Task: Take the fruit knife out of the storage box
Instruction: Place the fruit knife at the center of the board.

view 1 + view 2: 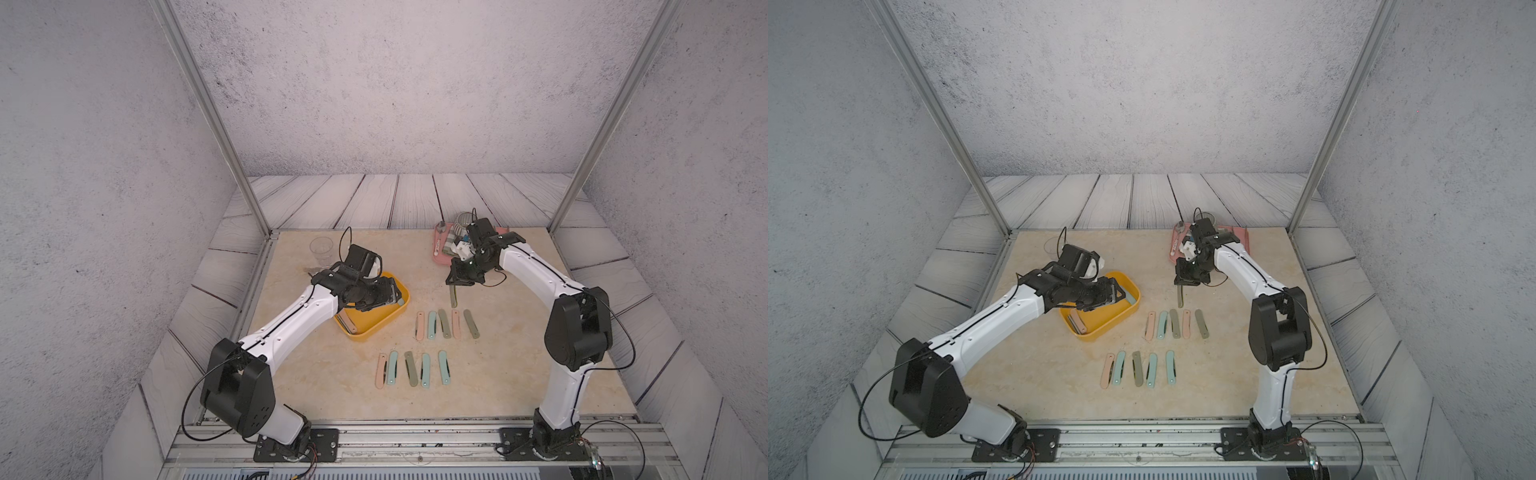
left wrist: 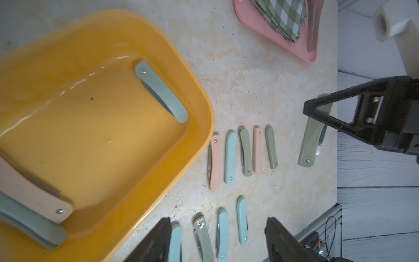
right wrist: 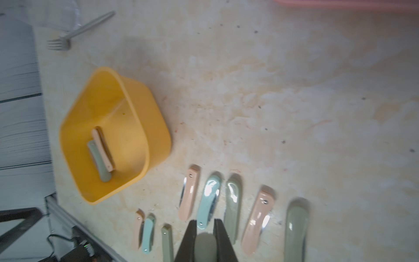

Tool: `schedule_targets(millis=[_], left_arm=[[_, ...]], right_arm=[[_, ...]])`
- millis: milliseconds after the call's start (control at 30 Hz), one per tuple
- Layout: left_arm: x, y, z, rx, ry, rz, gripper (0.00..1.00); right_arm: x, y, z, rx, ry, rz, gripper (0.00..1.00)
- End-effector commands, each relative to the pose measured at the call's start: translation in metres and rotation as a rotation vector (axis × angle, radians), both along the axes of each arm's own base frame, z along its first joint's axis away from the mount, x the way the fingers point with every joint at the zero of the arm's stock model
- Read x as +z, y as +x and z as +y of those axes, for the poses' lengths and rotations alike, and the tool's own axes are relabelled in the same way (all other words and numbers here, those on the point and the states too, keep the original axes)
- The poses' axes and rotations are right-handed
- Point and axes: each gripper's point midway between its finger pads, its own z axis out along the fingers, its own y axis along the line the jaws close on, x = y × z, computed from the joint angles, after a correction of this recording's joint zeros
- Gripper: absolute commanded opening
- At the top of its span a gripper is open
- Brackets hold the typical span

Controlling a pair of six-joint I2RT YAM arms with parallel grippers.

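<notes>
Your left wrist view shows three folded fruit knives inside yellow-orange rounded plastic storage box (image 2: 195, 95): teal knife (image 2: 162, 90) along one wall, peach knife (image 2: 34, 188) lying on sage-green knife (image 2: 29, 224) at opposite end. Right wrist view shows only latter two. Left gripper (image 2: 218, 224) over box, arm bent low, fingers spread, holding nothing. Right gripper (image 3: 205, 223) points down, clear of box, fingers pinching olive-green folded knife (image 3: 205, 247).

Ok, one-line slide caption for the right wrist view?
Right gripper shut on a green fruit knife, near the laid-out knives, storage box beyond.
</notes>
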Motion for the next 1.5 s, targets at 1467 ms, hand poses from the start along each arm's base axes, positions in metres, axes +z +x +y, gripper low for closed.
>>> schedule_targets(millis=[1467], left_arm=[[-0.022, 0.029, -0.003, -0.006, 0.002, 0.053, 0.7]], right_arm=[[-0.122, -0.033, -0.109, -0.123, -0.439, 0.207, 0.1]])
